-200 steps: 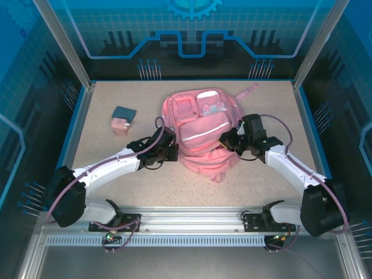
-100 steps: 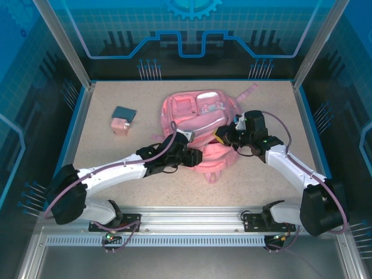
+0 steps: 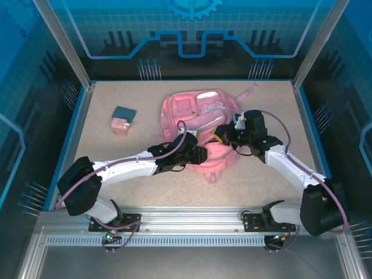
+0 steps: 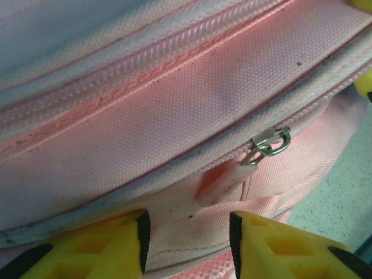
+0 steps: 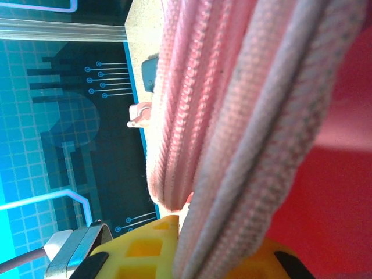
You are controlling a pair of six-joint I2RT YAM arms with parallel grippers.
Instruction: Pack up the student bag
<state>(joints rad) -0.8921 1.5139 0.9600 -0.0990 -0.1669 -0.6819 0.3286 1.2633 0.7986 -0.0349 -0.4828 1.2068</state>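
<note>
At the student bag (image 3: 200, 107), right tool (image 3: 221, 134) clamps it; left tool (image 3: 203, 156) part-open, empty.

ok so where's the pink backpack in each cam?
Top external: student bag mid-table, between the two arms.
Left wrist: student bag close up across the frame, metal zip slider right of centre.
Right wrist: student bag as a seamed edge running top to bottom.
Shared landmark: speckled table, lower right in left wrist, top in right wrist.
</note>
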